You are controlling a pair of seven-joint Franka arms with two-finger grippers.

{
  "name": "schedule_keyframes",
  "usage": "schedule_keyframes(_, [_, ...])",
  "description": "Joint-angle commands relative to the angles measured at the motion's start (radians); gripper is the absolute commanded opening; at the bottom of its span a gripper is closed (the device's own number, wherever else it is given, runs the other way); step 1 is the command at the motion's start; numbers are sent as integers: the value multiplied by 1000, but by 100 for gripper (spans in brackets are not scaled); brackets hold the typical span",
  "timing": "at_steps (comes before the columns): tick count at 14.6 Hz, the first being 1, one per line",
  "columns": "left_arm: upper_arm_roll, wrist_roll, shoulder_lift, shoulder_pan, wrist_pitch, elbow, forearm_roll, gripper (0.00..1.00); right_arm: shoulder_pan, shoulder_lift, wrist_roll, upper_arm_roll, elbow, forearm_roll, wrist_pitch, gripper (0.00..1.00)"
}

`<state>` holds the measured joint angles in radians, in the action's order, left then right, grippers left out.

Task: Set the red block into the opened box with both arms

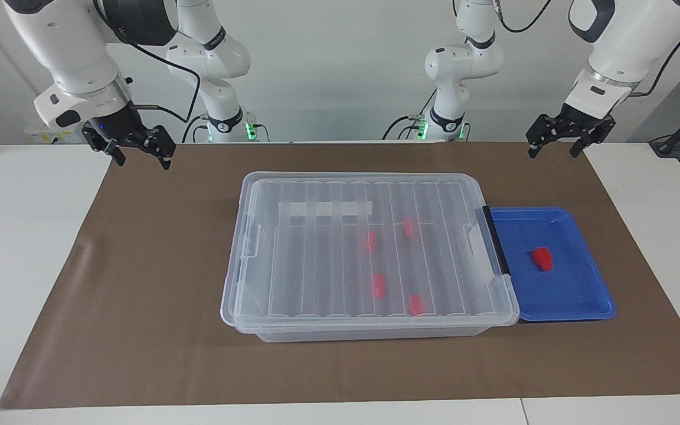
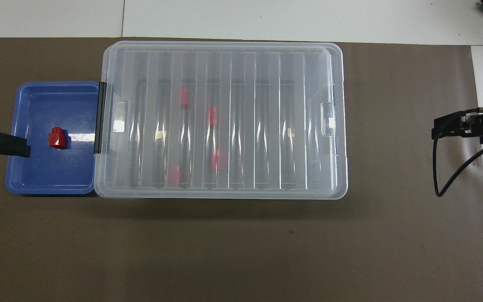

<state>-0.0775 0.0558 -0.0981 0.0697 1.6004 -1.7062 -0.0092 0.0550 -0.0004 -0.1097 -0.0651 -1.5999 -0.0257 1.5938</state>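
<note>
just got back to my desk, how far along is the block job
Barely begun. Looks done: four red blocks already lie inside the box. In hand: nothing; the left tool and right tool both hang open and empty above the table's two ends. Left: the lid is on the box and must be opened, then the red block on the blue tray picked up and put inside.
</note>
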Motion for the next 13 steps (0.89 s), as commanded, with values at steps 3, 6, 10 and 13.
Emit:
schedule_keyframes(3, [5,-10,-9,-2,6,-1,-17,100,-12,-21,-2,13,-29,20,21,100])
schedule_keyframes(6, [5,-10,-9,-2,4,-1,-17,100,-6,-13,1,13,-49,29,82,100])
schedule_keyframes(10, [7,-10,-9,-2,6,-1,-17,100,57,17,1,13,-155,84,286,100])
schedule_keyframes(13, [7,-10,-9,-1,6,-1,-17,100,101,81,-2,13,-187,90,429,100])
